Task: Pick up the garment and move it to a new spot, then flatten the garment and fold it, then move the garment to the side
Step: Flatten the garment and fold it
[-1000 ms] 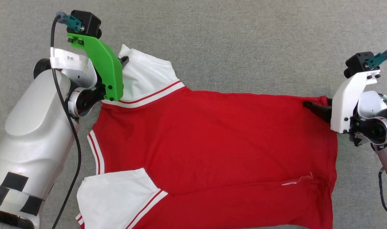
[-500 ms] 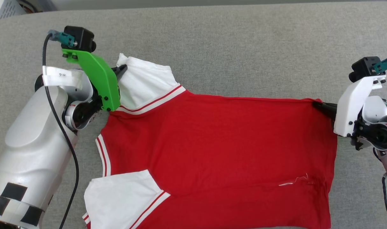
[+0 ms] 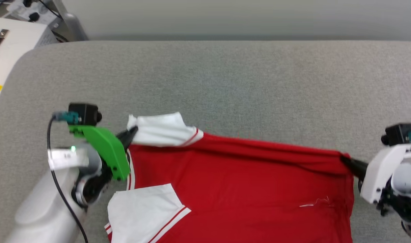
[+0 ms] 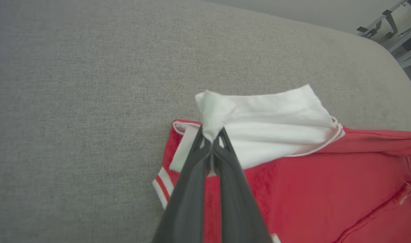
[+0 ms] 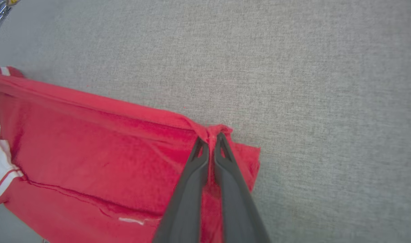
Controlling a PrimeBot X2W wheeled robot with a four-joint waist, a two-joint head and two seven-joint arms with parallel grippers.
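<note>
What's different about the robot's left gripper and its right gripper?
The left gripper carries a green bracket; the right gripper carries a white bracket. The left gripper pinches the white sleeve; the right gripper pinches a red bottom corner. Both have long dark fingers shut on the same garment.
</note>
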